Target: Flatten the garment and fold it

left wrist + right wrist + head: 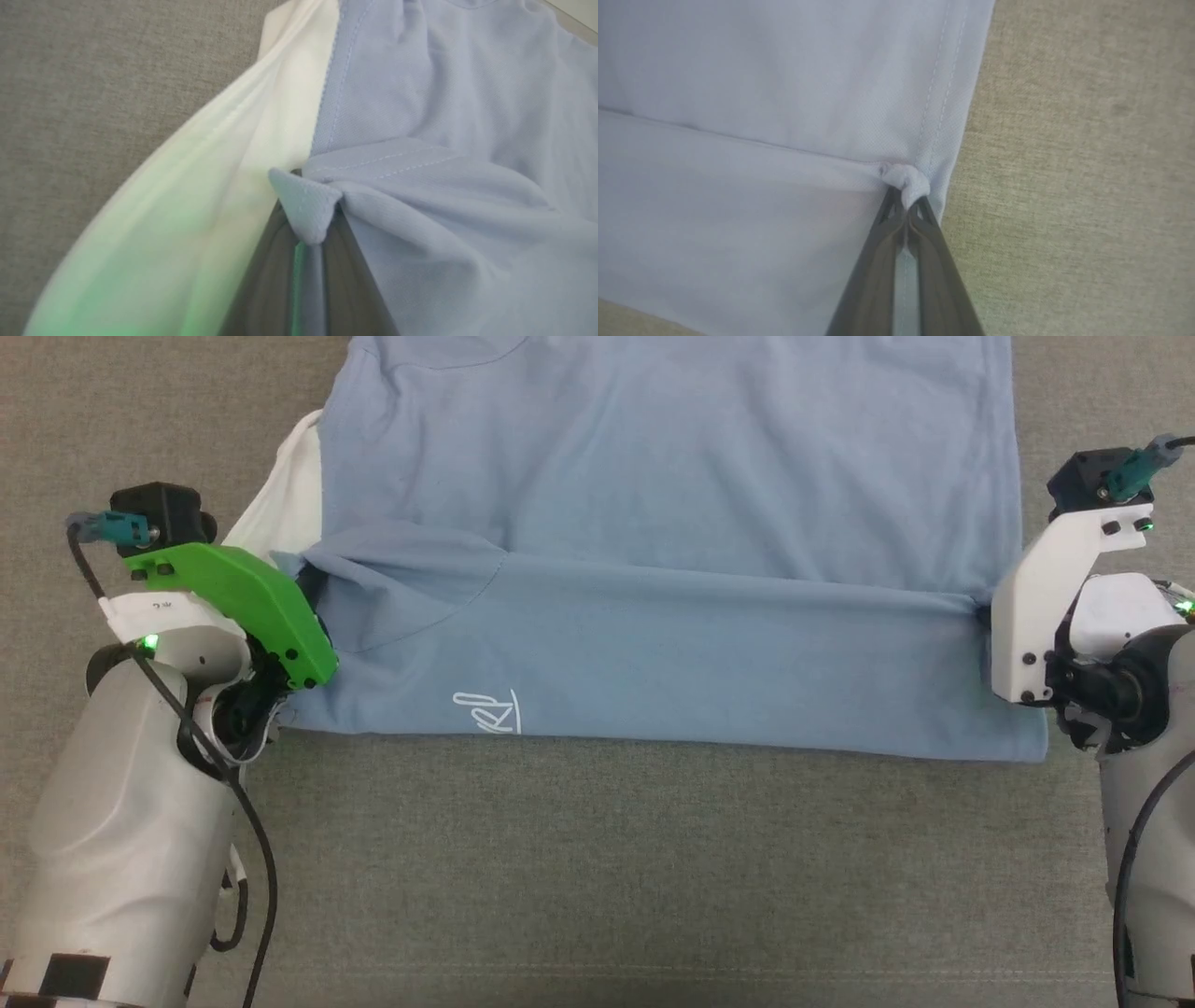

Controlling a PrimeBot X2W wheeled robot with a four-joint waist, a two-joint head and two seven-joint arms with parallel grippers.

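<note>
The garment (653, 523), a light blue polo shirt, lies across the grey surface with its near edge folded over into a long band that shows a white cursive logo (485, 712). Its white collar (285, 499) pokes out at the left. My left gripper (308, 581) is shut on the band's left end; in the left wrist view the dark fingers (275, 261) pinch a blue fabric corner (306, 212) beside the collar (210, 186). My right gripper (982, 613) is shut on the band's right end, its fingers (882, 261) clamping a small bunch of cloth (908, 179) near the stitched hem (943, 107).
A grey woven cloth surface (607, 877) stretches in front of the shirt and on both sides. My pale forearms rise from the lower left (121, 821) and lower right (1148, 821) corners, with a black cable (257, 859) hanging by the left one.
</note>
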